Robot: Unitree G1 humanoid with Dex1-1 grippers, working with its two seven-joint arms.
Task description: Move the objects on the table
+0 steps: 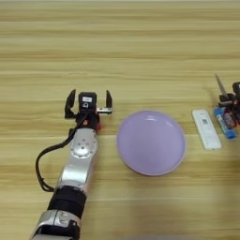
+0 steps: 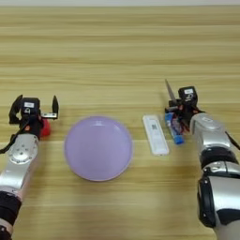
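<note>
Your left gripper (image 1: 89, 100) sits at the left of the frame, just left of the lilac plate (image 1: 151, 142), with its two black fingers (image 1: 70, 101) spread wide and nothing between them. Tucked under the wrist, a small red block (image 2: 45, 127) peeks out in the right eye view; you look to be over it or just behind it, not on it, so I judge that as a grasp not yet made.

Over on the right of the frame, your right gripper (image 2: 183, 110) is above the table, carrying the scissors past a glue stick. The scissors (image 2: 169, 91) point their blade up and away, handles hidden in the gripper, and the blue glue stick (image 2: 175, 129) lies just beside them. Those fingers are shut, and look to be holding the scissors by the handles.

A flat white strip (image 2: 155, 134) lies between the glue stick and the plate, apart from both.

Now the only container here: the plate sits centre frame on the bench (image 1: 122, 42), and it holds nothing at all. My guess is it's the drop spot, with an arm on each side of it.
</note>
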